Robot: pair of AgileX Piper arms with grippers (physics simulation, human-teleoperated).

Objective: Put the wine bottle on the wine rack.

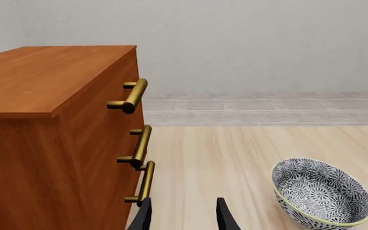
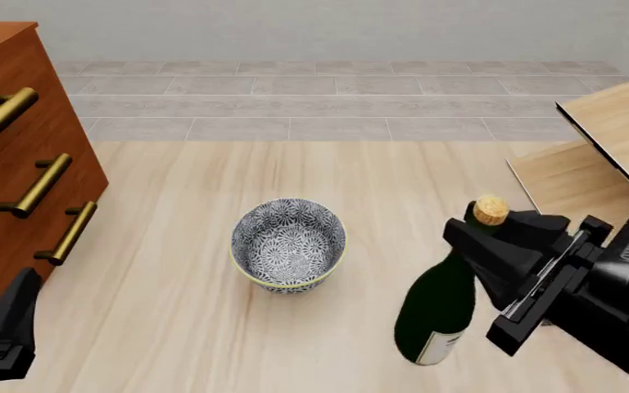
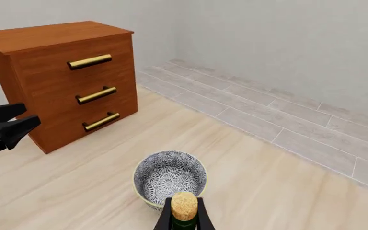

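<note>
One wine bottle (image 2: pixel 442 304) is clamped at the neck by the right gripper (image 2: pixel 487 239), so transport is judged under way; next, carriage rightward to the wine rack (image 2: pixel 604 155) beyond the gripper is required.

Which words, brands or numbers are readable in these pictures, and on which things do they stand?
None can be read.
Bottle label: pale, no legible print at this size.
Bowl: only a pattern, no letters.
Cabinet and rack: no markings show.

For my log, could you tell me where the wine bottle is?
In the front view, the wine bottle is right of the bowl, its neck gripped by the right end effector.
</note>
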